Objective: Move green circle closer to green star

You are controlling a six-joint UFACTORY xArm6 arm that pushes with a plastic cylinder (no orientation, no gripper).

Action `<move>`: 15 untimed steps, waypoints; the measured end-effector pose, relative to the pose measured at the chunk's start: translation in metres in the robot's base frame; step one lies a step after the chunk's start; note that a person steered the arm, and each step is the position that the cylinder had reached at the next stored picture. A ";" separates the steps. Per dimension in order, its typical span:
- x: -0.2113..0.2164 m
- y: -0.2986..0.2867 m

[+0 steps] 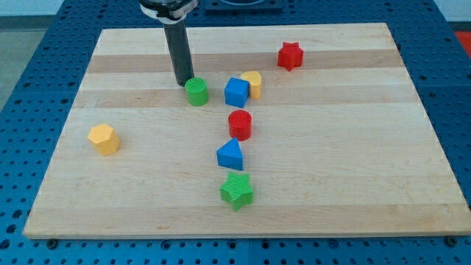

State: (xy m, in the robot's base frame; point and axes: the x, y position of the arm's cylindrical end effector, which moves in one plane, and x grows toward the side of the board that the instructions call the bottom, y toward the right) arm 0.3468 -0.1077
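Observation:
The green circle [196, 92] stands on the wooden board, left of centre in the upper half. The green star [236, 191] lies near the view's bottom, below centre. My tip [183, 82] rests on the board just up and left of the green circle, touching or nearly touching its edge. Between the circle and the star lie a red cylinder [240, 124] and a blue triangular block [230, 154], in a rough line running down toward the star.
A blue cube [236, 92] sits right of the green circle, with a yellow block [252, 83] against its right side. A red star [291, 56] is at upper right. A yellow hexagon block [104, 138] is at the left. The board's edge [221, 234] runs along the bottom.

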 end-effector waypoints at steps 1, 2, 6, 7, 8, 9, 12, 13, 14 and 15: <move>0.000 0.004; 0.000 0.021; 0.039 0.032; 0.065 0.032; 0.087 0.032; 0.111 0.032; 0.163 0.028; 0.169 0.028; 0.173 0.029; 0.173 0.029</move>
State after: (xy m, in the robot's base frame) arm 0.5201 -0.0792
